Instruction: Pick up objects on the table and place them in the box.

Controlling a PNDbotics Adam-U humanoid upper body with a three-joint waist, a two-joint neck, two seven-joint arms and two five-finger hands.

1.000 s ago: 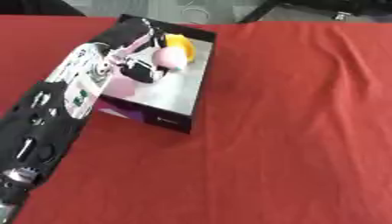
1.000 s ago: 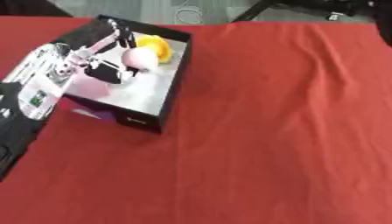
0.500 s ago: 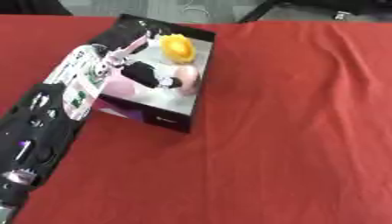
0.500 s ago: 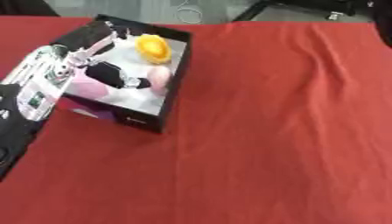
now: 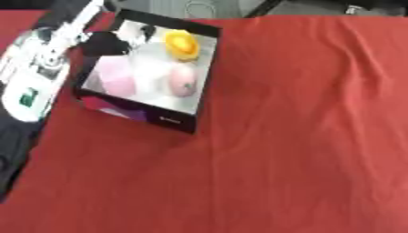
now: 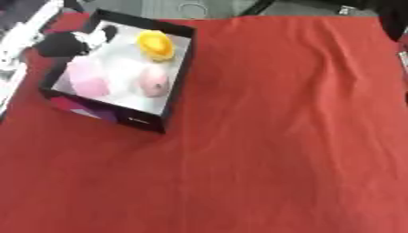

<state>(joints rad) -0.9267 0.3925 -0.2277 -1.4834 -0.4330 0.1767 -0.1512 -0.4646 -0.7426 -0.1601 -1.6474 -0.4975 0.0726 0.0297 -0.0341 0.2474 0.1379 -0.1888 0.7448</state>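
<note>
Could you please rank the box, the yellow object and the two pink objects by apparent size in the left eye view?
1. Box, plainly largest.
2. Pale pink block.
3. Pink oval object and yellow object: these look alike in size, so I would not rank them.

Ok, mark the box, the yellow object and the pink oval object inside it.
box (image 5: 209,68), left eye view, on its dark right wall.
yellow object (image 5: 181,43), left eye view, on its top middle.
pink oval object (image 5: 182,82), left eye view, on its upper surface.
</note>
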